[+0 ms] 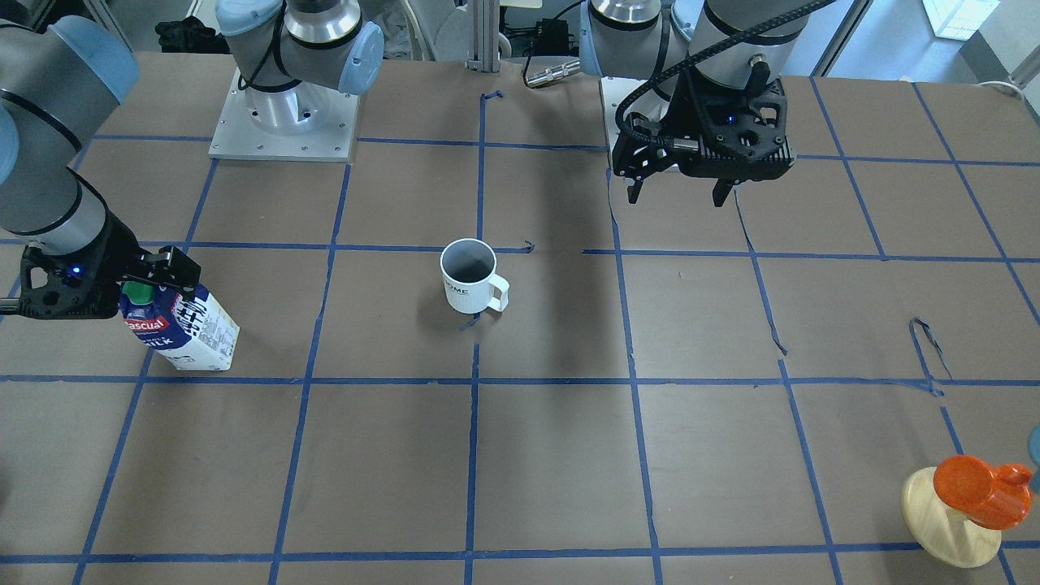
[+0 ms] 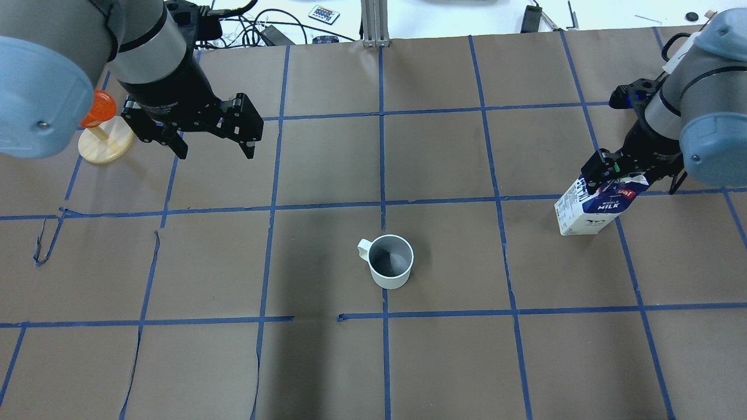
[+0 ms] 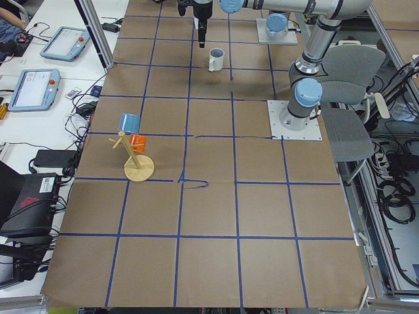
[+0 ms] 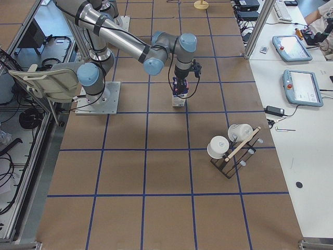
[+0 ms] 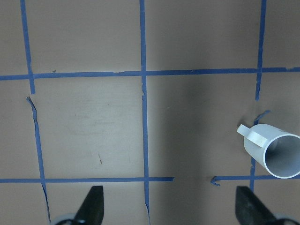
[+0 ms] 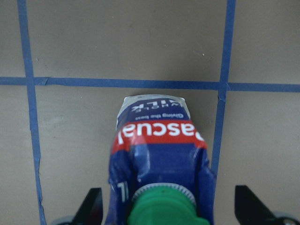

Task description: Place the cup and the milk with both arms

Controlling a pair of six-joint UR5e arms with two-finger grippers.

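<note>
Between the spread right fingers (image 6: 93, 206), milk (image 6: 159, 140) ungripped, cup (image 5: 276, 154) well apart from spread left fingers (image 5: 93, 204).

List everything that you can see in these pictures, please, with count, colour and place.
cup: one, white, dark grey inside, upright near the table's middle.
milk: one carton, blue and white, green cap, standing on the robot's right side.
wooden stand: one, pale wood, on the robot's left side.
orange cup: one, on the stand.
blue cup: one, on the stand.
black rack: one, at the table's right end.
white mugs: two, on the rack.
table: one, brown with a blue tape grid.
left gripper: one, black, open, apart from the cup.
right gripper: one, black, open around the milk's top.
</note>
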